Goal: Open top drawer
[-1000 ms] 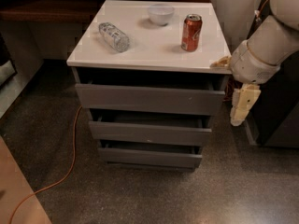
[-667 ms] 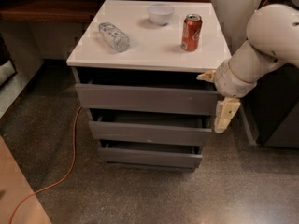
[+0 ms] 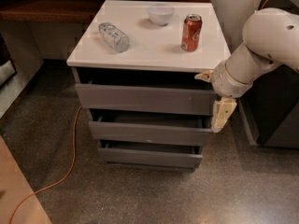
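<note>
The top drawer (image 3: 145,98) is the widest grey flat-fronted one, right under the white tabletop (image 3: 149,45), with a dark gap above its front. Two smaller grey drawers, the middle drawer (image 3: 149,132) and the bottom drawer (image 3: 149,157), sit below it. My gripper (image 3: 210,101) is at the top drawer's right end, on a white arm (image 3: 261,45) coming in from the right. Its fingers are spread apart: one fingertip (image 3: 203,75) is at the drawer's upper right corner under the tabletop edge, and the other finger (image 3: 221,115) hangs down beside the front panel.
On the tabletop lie a clear plastic bottle (image 3: 114,36) on its side, a white bowl (image 3: 161,14) and an upright red can (image 3: 191,32). An orange cable (image 3: 70,157) runs over the floor at left. A dark cabinet (image 3: 280,111) stands at right, and a wooden shelf (image 3: 46,8) at back left.
My arm has swung left and the gripper has moved from beside the cabinet's right side down to the top drawer's right end. The drawers look unmoved.
</note>
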`<state>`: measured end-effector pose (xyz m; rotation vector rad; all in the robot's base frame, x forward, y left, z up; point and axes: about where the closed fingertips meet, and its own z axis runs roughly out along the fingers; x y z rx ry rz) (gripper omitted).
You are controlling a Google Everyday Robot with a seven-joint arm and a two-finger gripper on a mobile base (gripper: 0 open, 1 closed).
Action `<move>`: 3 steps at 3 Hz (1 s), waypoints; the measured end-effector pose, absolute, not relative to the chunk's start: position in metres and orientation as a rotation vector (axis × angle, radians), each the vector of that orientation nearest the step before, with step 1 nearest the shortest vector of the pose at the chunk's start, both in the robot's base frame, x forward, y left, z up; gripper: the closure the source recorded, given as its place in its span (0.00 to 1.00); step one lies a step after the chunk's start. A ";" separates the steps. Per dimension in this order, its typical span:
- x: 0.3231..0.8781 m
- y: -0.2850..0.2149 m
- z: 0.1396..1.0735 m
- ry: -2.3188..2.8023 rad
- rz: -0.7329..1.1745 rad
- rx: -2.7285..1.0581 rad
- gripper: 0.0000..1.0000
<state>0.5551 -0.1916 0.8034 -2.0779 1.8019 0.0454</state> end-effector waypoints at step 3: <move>0.633 -0.158 0.729 1.757 0.025 -2.029 0.00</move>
